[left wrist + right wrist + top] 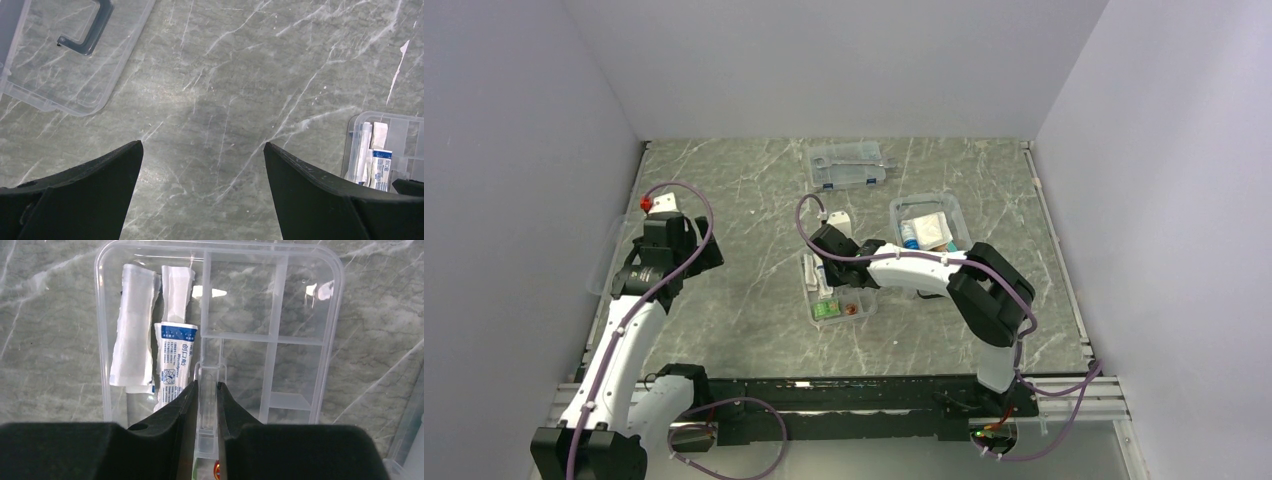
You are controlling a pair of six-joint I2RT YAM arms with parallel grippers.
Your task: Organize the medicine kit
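From overhead, the right arm reached leftward across the middle of the frame and its own body hid the right end effector (822, 262) over the upper end of the tray (867, 300), which lay on the bench (744, 290) just left of centre. Only the right wrist camera showed the grip. There the right end effector (206, 386) had its two fingers (186, 399) pressed against either side of the clear upright tab in the tray's (300, 305) middle, closed on it. That view also showed the packets (131, 340) in the long compartment at the left of the frame, one of them printed in blue, and bare compartments to the right.

The overhead view best showed a green item (827, 310) and a small orange one (852, 309) at the lower end of the tray. It showed the box (959, 208) as well, right of centre and just beyond the arm, with white packs and something blue inside. Near the top of the frame, well apart from the rest, sat the flat case (849, 166) of tools.

The left wrist camera showed the left end effector (202, 144) spread wide above bare bench (225, 75), with nothing between its fingers. The lid (75, 75) with its dark handle (85, 30) lay in the upper left of that frame. A corner of the tray (400, 125) showed at the right edge. From overhead the lid (609, 262) was only a faint clear outline at the left, partly covered by the left arm.
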